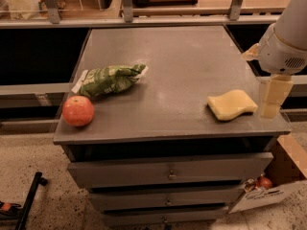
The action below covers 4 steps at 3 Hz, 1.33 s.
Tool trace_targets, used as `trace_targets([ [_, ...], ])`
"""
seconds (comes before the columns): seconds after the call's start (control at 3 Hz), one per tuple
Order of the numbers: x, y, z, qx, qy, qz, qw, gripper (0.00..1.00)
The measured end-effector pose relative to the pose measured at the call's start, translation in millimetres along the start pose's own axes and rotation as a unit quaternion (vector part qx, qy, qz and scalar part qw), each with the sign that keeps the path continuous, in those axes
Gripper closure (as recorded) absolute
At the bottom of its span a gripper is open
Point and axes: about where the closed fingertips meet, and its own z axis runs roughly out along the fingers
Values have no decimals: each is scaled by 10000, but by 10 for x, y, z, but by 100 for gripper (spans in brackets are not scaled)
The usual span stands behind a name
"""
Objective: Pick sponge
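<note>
Camera view, single frame. Task status: not yet begun in effect; nothing lifted.

- Sponge: lies flat on the worktop, right of centre in the frame, near the front edge. Untouched.
- Gripper: hangs at the right edge of the frame, just beside the sponge on its right, over the worktop's right front corner. Not over the sponge and not in contact with it. It is fully open.
- Bag and apple: left side of the frame, well apart from the sponge. No obstruction.

Done: gripper brought near. Left, by my judgement: shift left over the sponge, descend, close, lift.
</note>
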Motion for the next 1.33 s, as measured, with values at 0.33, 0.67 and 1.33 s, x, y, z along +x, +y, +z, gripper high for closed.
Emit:
trace_targets([
  [0.33, 51, -129, 231, -190, 86, -185, 9996, 0],
  [0.67, 81, -161, 469, -476, 43, -254, 9985, 17],
  [1.33, 28, -95, 724, -841, -94, -468, 9953, 64],
])
